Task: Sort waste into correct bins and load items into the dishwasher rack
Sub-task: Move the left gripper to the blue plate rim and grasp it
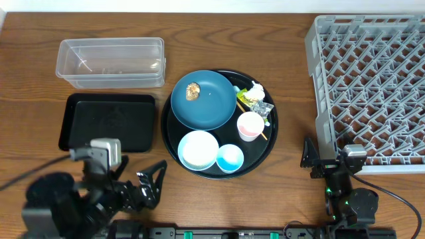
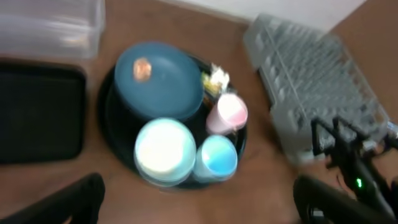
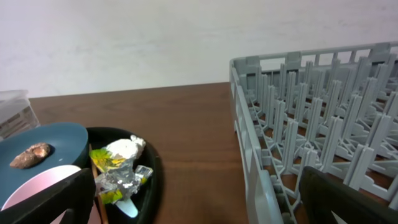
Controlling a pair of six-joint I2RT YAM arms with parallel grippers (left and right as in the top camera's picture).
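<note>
Nothing done: large dark blue plate (image 1: pixel 202 99) and crumpled yellow-green and silver foil wrappers (image 1: pixel 255 101) sit on the round black tray (image 1: pixel 265 143). The grey plastic grid rack (image 1: pixel 372 86), at 3 o'clock, is bare. Left gripper (image 1: pixel 151 180) and right gripper (image 1: pixel 330 159) fingers are released and empty.

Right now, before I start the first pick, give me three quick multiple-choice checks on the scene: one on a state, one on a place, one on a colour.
1. The dishwasher rack is: A) holding no dishes B) holding one dish C) full.
2. The brownish food lump lies: A) in the dishwasher rack B) in the small cup C) on the dark blue plate.
3. The small cup is: A) green B) pink C) black.

Answers:
1. A: every row of pegs stands bare.
2. C: the lump sits on the plate's surface, a little off its middle.
3. B: it shows pink in the overhead and left wrist views.
</note>
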